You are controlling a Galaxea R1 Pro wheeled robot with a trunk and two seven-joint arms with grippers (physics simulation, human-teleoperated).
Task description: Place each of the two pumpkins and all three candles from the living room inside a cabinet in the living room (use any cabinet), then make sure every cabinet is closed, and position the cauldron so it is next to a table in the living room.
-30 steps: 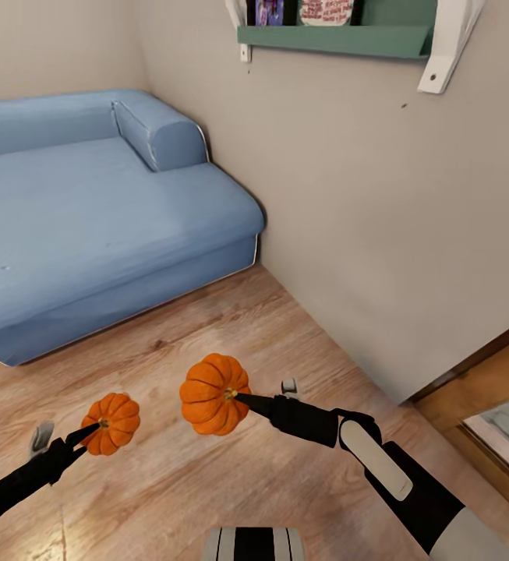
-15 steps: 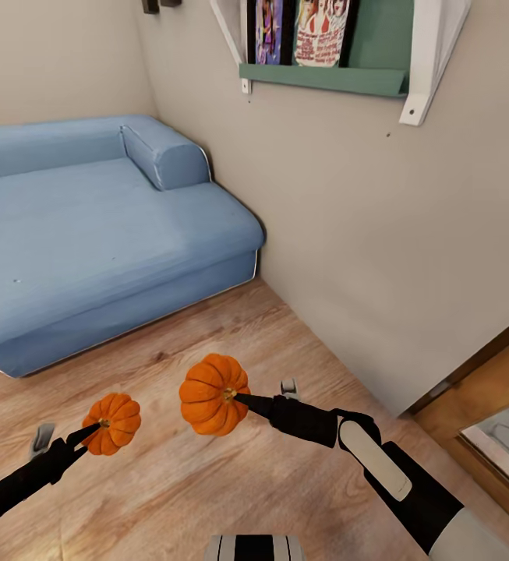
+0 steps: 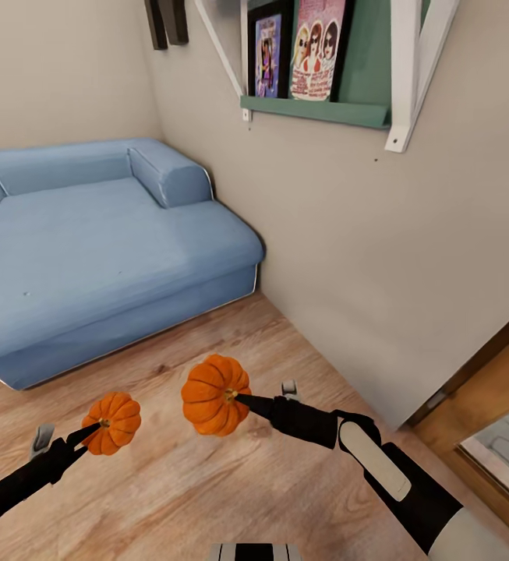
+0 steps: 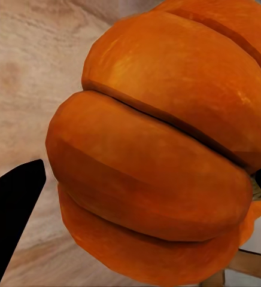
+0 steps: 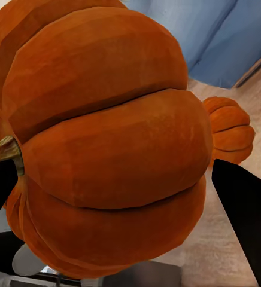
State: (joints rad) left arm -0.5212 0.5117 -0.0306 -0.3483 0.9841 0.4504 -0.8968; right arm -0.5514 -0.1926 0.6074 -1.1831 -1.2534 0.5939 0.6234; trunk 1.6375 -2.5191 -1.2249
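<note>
Two orange ribbed pumpkins hang above the wooden floor. The smaller-looking pumpkin [image 3: 114,423] is held at its stem by my left gripper [image 3: 97,426], shut on it. In the left wrist view that pumpkin [image 4: 160,149] bulges between the dark fingertips [image 4: 11,209]. The other pumpkin [image 3: 216,394] is held by my right gripper [image 3: 237,397], also shut at the stem. The right wrist view has this pumpkin [image 5: 106,143] close up, with the left one [image 5: 229,128] behind it. Candles, cabinet, cauldron and coffee table are out of view.
A blue sofa [image 3: 90,249] fills the left corner against the beige wall [image 3: 348,218]. A green wall shelf [image 3: 316,109] with pictures hangs high on the right wall. A wooden door frame [image 3: 488,374] opens at the right. Bare wood floor [image 3: 176,483] lies below the arms.
The head view has tilted upward: the shelf and pictures show more and the sofa sits lower in the picture. Both arms and pumpkins keep their places relative to me.
</note>
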